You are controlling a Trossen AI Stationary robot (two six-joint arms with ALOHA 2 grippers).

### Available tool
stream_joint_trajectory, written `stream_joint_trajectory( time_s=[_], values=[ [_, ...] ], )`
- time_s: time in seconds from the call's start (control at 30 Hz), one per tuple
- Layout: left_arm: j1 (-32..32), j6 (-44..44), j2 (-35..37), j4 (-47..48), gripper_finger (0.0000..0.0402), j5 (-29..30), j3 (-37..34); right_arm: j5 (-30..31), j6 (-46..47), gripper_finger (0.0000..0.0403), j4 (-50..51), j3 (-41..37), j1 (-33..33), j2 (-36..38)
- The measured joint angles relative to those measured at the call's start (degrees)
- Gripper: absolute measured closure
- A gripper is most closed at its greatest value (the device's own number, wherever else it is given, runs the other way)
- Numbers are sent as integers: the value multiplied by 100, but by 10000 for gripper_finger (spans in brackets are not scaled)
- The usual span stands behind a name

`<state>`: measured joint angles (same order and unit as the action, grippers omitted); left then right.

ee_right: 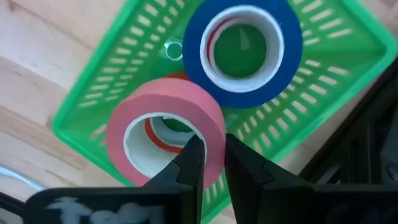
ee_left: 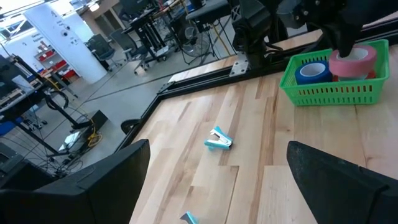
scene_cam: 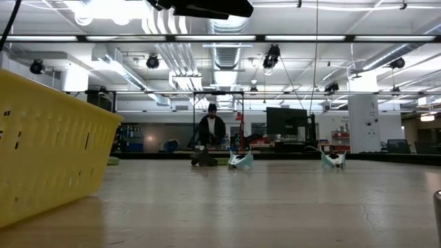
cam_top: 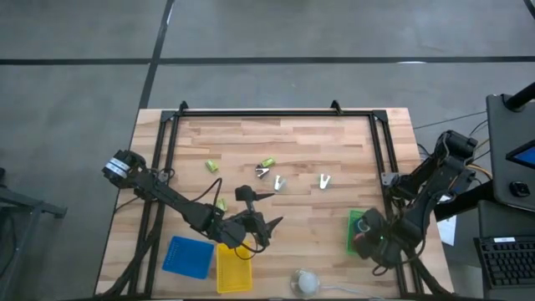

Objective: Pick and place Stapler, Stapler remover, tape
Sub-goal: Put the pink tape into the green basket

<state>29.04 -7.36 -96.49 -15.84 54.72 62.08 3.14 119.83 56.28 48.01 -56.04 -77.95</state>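
My right gripper (ee_right: 211, 146) is shut on a pink tape roll (ee_right: 165, 127) over the green basket (ee_right: 81, 118) at the table's right near side. A blue tape roll (ee_right: 242, 50) lies flat in that basket, and a red roll (ee_right: 155, 134) shows through the pink roll's centre. My left gripper (cam_top: 269, 224) hovers open above the table's near middle, holding nothing. Its wrist view shows a teal staple remover (ee_left: 219, 140) lying on the wood ahead of it. A black stapler (cam_top: 245, 194) and two staple removers (cam_top: 278, 182) (cam_top: 323, 180) (cam_top: 262, 171) lie mid-table. My right gripper holds the pink tape roll by its wall (ee_right: 214, 127), one finger (ee_right: 189, 162) inside the open centre and the other outside. The fingers come from above, pointing down. The roll (ee_left: 354, 59) sits tilted, its top above the basket's rim.
A yellow basket (cam_top: 234, 269) and a blue tray (cam_top: 188, 256) stand at the near edge beside my left arm. Small yellow-green items (cam_top: 212, 165) (cam_top: 267, 162) (cam_top: 221, 203) lie mid-table, and a white object (cam_top: 305, 283) sits at the near edge. A person (scene_cam: 211, 127) stands beyond the table.
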Motion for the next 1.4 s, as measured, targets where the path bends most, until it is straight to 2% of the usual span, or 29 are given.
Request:
stream_joint_trajectory(
  time_s=[0.5, 1.4],
  values=[
    [-4, -8, 0, 13, 21, 0, 0, -111, -8, 359, -271, 40, 6, -13],
    [-4, -14, 0, 0, 21, 1, 0, -291, -22, 359, -44, 147, 6, -4]
  ],
)
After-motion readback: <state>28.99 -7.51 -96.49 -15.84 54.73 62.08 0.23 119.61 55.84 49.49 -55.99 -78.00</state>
